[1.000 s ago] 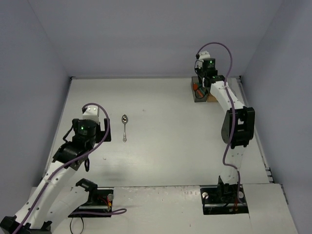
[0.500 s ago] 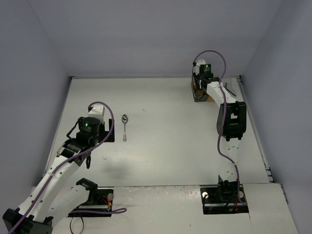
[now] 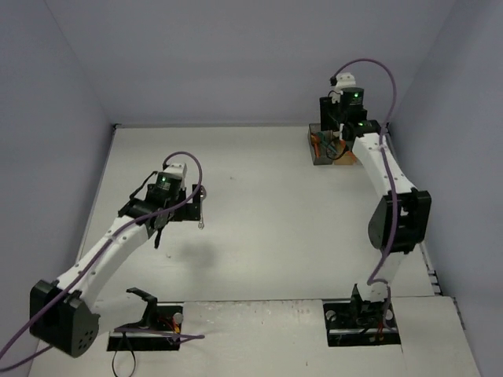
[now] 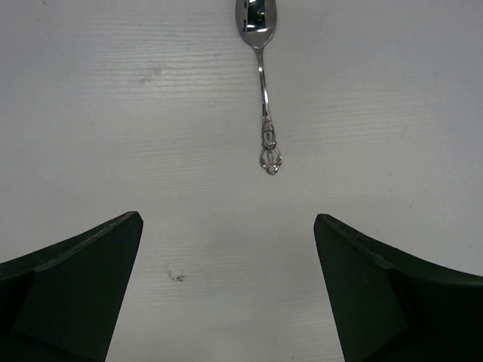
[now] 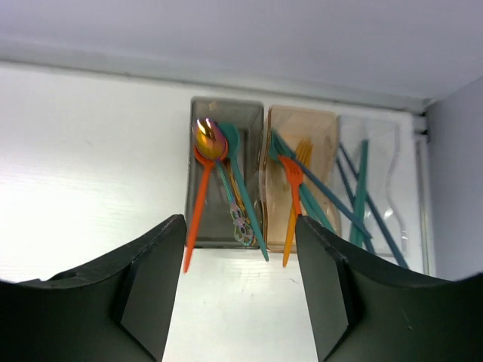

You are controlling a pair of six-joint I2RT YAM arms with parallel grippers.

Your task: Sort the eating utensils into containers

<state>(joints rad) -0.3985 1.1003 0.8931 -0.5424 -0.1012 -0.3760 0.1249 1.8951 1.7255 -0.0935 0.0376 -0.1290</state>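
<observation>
Now that my right fingers (image 5: 151, 302) have parted, empty, above the dark grey translucent bin (image 5: 249, 121) holding the shiny gold spoon (image 5: 207, 139), my left fingers (image 4: 68, 286) have swung in, spread wide, near the lone ornate silver metal spoon (image 4: 263, 83) on the desk (image 4: 113, 113).

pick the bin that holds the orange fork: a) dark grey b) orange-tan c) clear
b, the orange fork lies with its head inside the orange-tan bin, the middle of the three, its handle sticking out over the near rim.
</observation>
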